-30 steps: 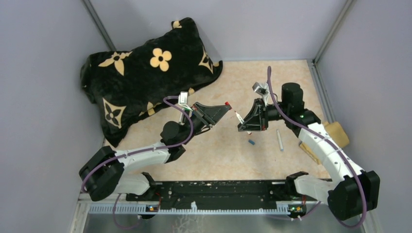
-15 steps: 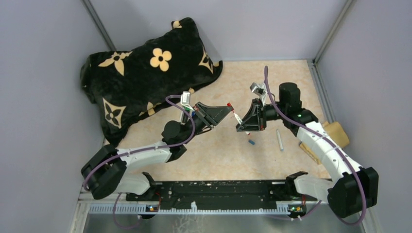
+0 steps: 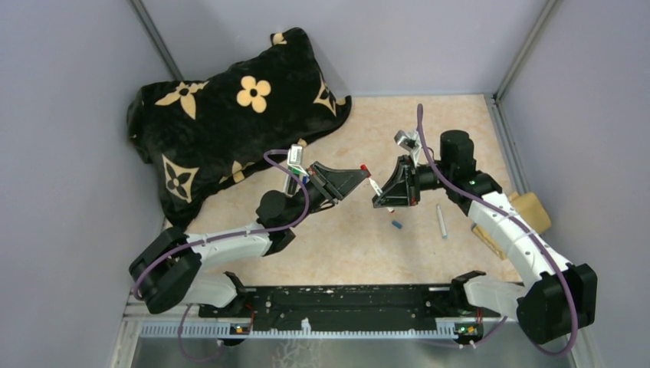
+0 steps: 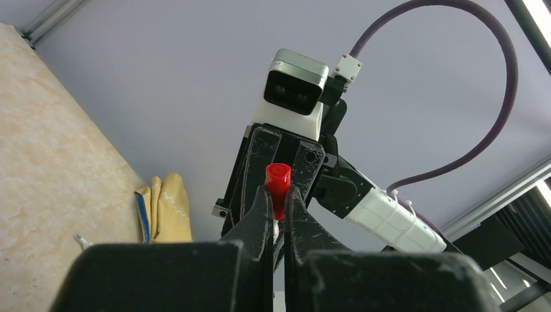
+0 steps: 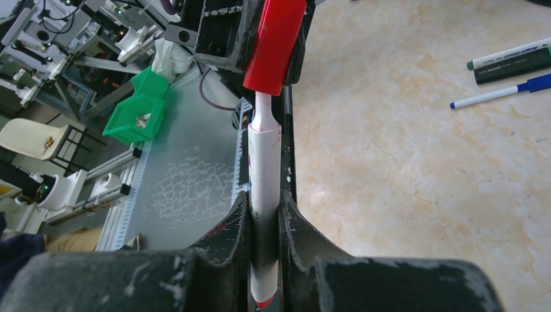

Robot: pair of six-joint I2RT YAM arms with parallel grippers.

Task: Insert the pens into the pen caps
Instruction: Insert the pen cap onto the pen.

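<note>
Two claws: left gripper (image 4: 277, 195) clamps red cap (image 4: 277, 179), right gripper (image 5: 264, 201) clamps white pen (image 5: 264, 162). Black pillow (image 3: 222, 123) far-left; loose pens (image 5: 512, 73) plainest from right wrist.

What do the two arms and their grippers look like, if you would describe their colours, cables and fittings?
Both the left arm and the right arm have white link shells between bulky black joints. A purple cable loops along each to a small silver-grey wrist camera. The left gripper and right gripper are black and wedge-shaped; their fingers show whitish scuffs.
</note>
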